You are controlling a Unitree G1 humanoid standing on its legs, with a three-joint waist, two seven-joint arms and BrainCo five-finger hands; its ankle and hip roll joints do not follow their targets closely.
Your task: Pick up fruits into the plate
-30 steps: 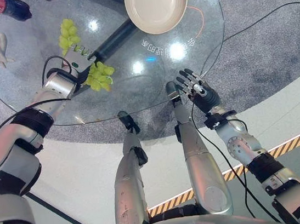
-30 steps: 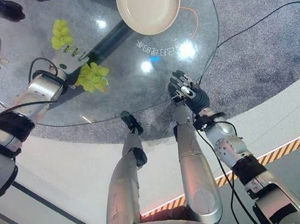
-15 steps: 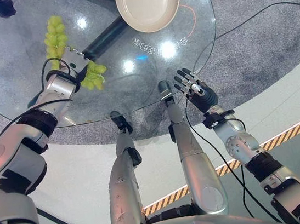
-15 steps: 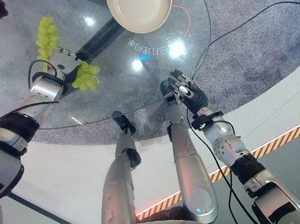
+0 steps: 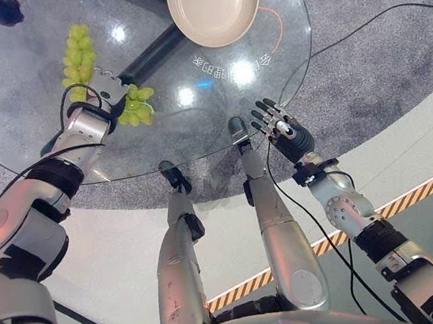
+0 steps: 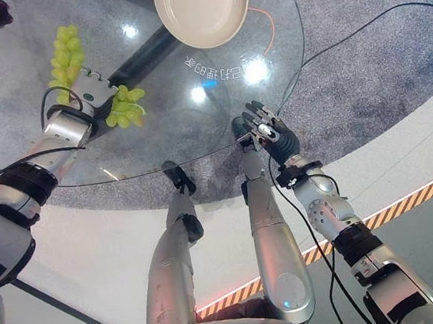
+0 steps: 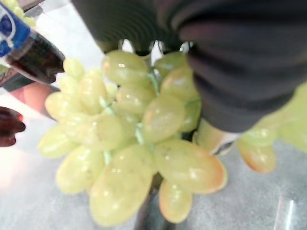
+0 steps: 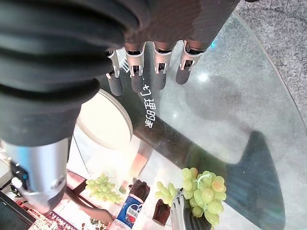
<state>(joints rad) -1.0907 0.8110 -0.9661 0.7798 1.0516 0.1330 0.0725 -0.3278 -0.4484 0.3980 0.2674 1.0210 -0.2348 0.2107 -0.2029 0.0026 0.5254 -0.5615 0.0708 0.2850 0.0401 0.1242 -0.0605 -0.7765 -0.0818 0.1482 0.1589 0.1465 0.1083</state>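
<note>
Left eye view: the left hand [image 5: 104,93] reaches over the glass table [image 5: 57,163], its fingers curled round a bunch of green grapes [image 5: 136,107], the bunch [image 5: 76,54] sticking out on both sides of the hand. The right hand [image 5: 284,131] hovers at the table's near edge with fingers straight and spread, well apart from the cream plate [image 5: 214,6] at the far side.

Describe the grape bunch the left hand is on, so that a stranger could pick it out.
Start at the round glass table, with the cream plate at its far edge. The bunch of green grapes lies at the left hand; it sticks out on both sides of the hand.
</note>
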